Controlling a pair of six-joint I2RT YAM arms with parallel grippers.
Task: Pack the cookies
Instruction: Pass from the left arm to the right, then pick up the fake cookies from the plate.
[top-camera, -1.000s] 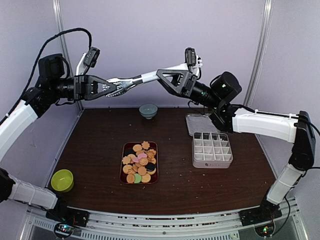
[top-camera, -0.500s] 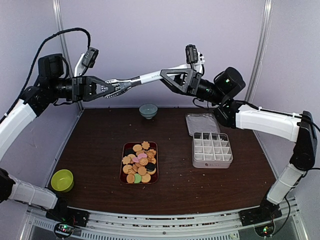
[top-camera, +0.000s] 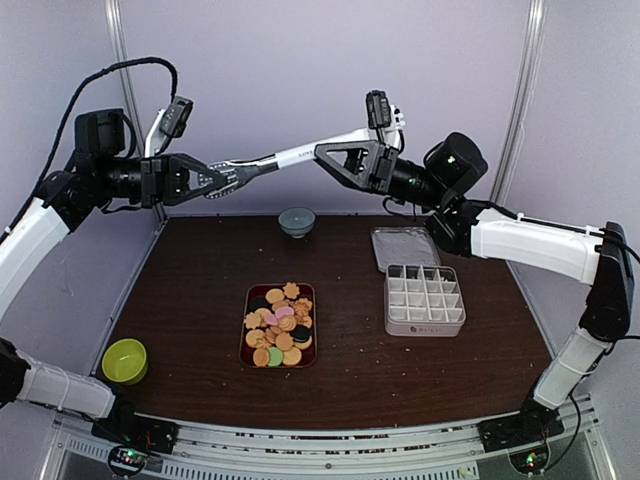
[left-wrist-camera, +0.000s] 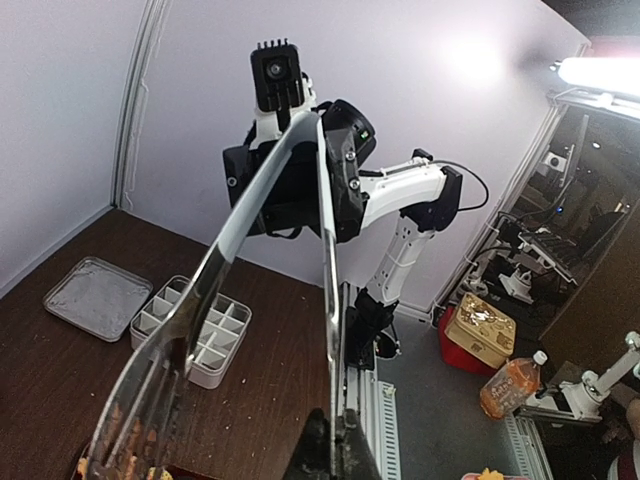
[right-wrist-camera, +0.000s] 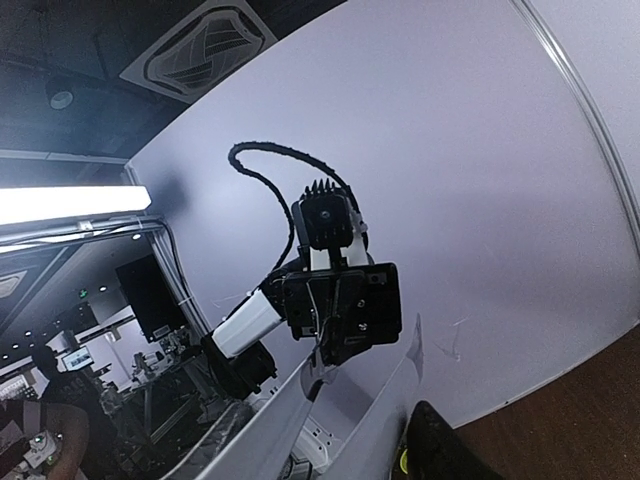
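Observation:
The cookies, mostly golden with a few dark, pink and green ones, lie piled in a dark red tray at the table's middle. Both grippers are raised high above the back of the table, far from the cookies. A pair of silver tongs spans between them. My left gripper is shut on the tongs' slotted tip end. My right gripper grips the handle end; in its wrist view the tongs run toward the left gripper.
A white divided box stands right of the tray, with a flat metal lid behind it. A grey-blue bowl sits at the back centre. A green bowl sits at the front left.
Both grippers and the tongs between them have stayed almost where they were. Nothing on the table has moved.

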